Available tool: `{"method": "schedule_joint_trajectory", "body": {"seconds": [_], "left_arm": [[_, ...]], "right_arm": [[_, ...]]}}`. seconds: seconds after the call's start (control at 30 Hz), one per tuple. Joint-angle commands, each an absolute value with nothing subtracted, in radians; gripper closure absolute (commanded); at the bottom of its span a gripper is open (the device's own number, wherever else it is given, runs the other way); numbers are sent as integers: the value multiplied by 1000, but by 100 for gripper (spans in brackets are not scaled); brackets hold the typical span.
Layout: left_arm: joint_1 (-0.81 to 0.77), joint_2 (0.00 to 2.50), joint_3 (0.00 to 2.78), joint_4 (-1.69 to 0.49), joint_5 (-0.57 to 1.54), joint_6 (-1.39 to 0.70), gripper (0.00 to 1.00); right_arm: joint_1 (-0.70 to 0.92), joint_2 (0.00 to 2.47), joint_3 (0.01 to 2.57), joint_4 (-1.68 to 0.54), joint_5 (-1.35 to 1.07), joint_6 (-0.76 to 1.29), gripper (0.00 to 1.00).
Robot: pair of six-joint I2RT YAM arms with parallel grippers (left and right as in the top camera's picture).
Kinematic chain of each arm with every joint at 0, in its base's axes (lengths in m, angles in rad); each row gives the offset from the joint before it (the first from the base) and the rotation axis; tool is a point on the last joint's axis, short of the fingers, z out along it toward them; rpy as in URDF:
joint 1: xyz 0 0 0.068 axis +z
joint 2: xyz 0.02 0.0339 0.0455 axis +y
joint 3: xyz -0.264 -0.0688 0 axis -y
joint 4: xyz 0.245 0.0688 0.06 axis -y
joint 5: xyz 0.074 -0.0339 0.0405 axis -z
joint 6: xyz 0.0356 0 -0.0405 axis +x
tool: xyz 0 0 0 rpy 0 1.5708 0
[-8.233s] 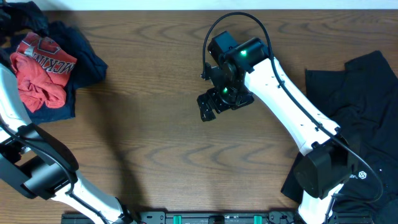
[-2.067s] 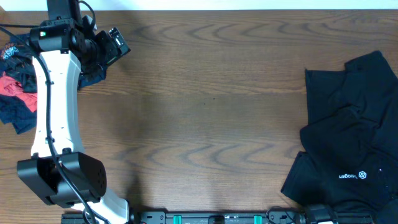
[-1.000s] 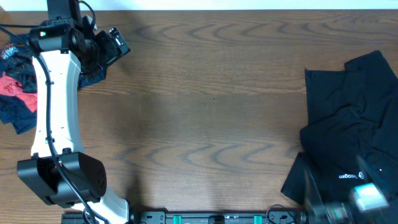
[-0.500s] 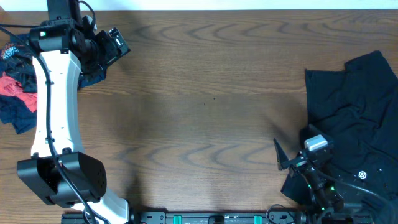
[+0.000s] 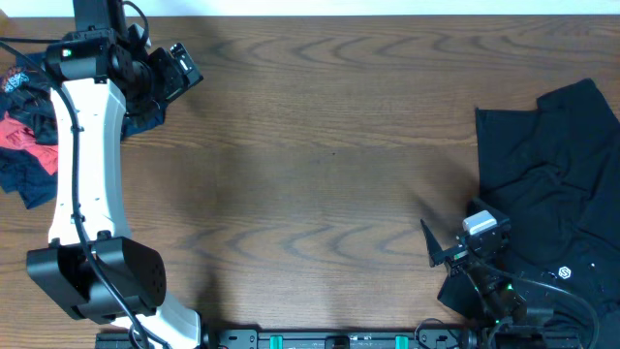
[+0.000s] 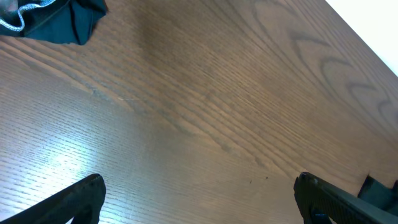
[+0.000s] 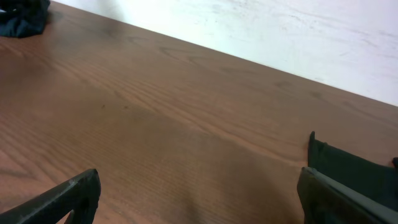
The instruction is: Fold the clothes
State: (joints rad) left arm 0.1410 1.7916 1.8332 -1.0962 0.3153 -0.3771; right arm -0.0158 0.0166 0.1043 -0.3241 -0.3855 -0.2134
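A black garment lies spread and rumpled at the table's right edge, with a small white logo near its lower part. A heap of red and navy clothes sits at the far left. My left gripper hovers open just right of that heap. In the left wrist view the left gripper spans bare wood, with a navy fold at the top left. My right gripper stands open at the black garment's lower left corner. The right wrist view has the right gripper empty over wood, the garment's edge by its right finger.
The brown wooden table stretches between the two lots of clothes. The left arm's white link runs down the left side over the heap's edge. A pale wall rises behind the table's far edge.
The right arm has moved from the middle of the table to the lower right, its jaws staying open. The left arm has moved right and its gripper has opened, and the clothes in the left heap have shifted.
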Motion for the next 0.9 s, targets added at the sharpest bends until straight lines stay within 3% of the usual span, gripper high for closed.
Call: {"method": "schedule_joint_trajectory", "body": {"seconds": [0.0,0.87], "left_arm": [[142,1792,1837,-1099,324,-379,2],[142,1792,1837,-1116,293,-348,2]], "right_arm": [[-3,6,99,-323,-393,-233,1],[-3,6,99,-323,-393,-233,1]]}}
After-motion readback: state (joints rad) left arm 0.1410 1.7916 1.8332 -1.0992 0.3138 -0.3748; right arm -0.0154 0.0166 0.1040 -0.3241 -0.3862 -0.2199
